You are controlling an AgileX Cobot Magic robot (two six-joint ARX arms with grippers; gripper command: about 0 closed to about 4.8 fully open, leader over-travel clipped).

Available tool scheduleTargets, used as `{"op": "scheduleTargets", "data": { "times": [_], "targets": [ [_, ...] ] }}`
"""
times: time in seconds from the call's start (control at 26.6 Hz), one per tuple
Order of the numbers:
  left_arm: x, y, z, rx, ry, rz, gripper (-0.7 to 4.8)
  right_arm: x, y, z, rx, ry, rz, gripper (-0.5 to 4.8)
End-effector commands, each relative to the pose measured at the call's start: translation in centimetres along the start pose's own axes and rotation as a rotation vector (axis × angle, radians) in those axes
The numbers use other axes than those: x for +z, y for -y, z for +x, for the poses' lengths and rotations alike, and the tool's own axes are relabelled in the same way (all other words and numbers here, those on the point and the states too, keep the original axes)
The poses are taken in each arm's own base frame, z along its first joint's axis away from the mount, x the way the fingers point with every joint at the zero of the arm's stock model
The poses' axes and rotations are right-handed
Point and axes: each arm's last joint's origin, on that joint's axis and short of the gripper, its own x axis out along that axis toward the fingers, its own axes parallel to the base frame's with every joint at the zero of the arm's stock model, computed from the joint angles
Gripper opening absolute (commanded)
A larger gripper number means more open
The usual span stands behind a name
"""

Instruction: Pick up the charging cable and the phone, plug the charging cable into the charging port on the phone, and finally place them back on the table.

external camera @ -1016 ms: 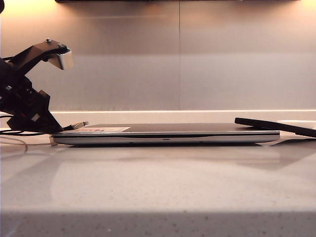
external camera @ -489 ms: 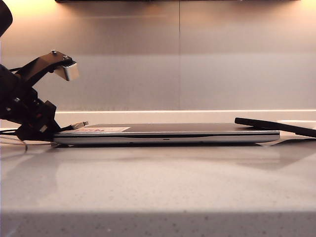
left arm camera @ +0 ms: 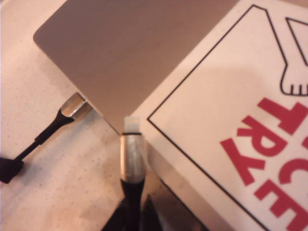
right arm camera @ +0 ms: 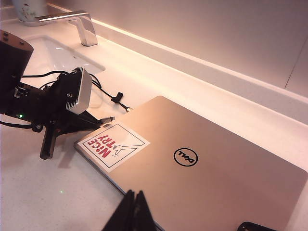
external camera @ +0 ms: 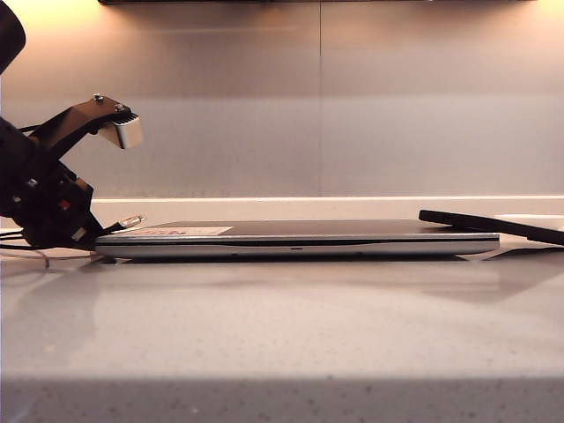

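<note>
One closed laptop lies on the table, with one sticker on its lid corner. Two cords are in the left wrist view: one plugged into the laptop's edge, and one charging cable, its silvery plug poking over the lid corner, clamped in the left gripper low at the laptop's left end. One phone rests tilted on the laptop's right end. The right gripper hovers above the lid, fingers pressed together, empty.
</note>
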Motion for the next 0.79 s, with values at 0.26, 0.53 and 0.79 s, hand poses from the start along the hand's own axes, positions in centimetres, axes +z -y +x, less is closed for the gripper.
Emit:
{"op": "scheduleTargets", "data": {
  "times": [0.26, 0.53, 0.79],
  "targets": [
    [1.5, -0.4, -3.1, 0.019, 0.047, -0.123, -0.06, 0.4, 0.5, -0.2, -0.135, 0.022, 0.084, -0.03],
    [2.8, -0.8, -6.8, 0.06, 0.156, -0.293, -0.06, 0.2, 1.8, -0.2, -0.254, 0.022, 0.189, -0.03],
    [3.8, -0.2, -9.0, 0.043, 0.245, -0.351, -0.06, -0.6, 4.1, -0.4, -0.319, -0.003, 0.426, -0.03]
  ]
}}
